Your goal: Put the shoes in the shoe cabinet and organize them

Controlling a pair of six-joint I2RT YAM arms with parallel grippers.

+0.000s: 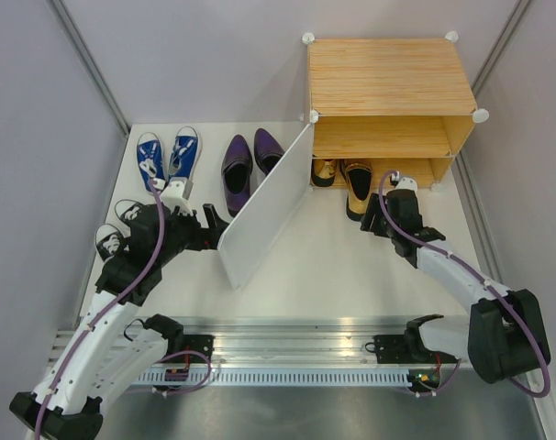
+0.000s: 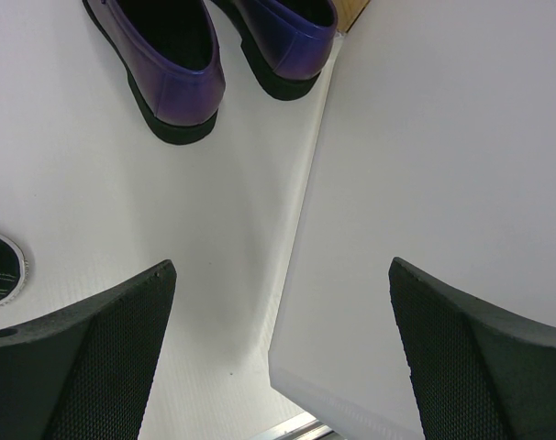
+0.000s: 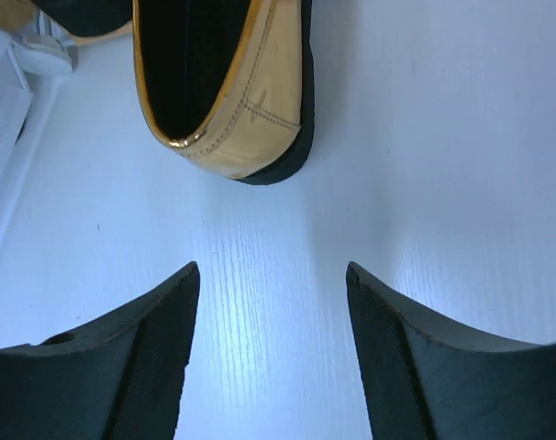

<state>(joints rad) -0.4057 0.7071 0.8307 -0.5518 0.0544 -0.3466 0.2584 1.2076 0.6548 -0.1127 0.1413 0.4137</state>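
Gold shoes (image 1: 357, 188) look half inside shoe cabinet (image 1: 388, 78); blue sneakers (image 1: 168, 156), purple shoes (image 1: 250, 160), black shoes (image 1: 108, 240) wait at frame left. Right hand (image 3: 271, 275) and left hand (image 2: 283, 275) both open, gripping nothing.

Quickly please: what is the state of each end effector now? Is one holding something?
Left end effector: open, holding nothing, at the edge of the flat white door panel.
Right end effector: open, holding nothing, short of the shiny gold shoe.

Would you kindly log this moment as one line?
left pincer open, beside door panel edge | right pincer open, empty, behind gold shoe heel
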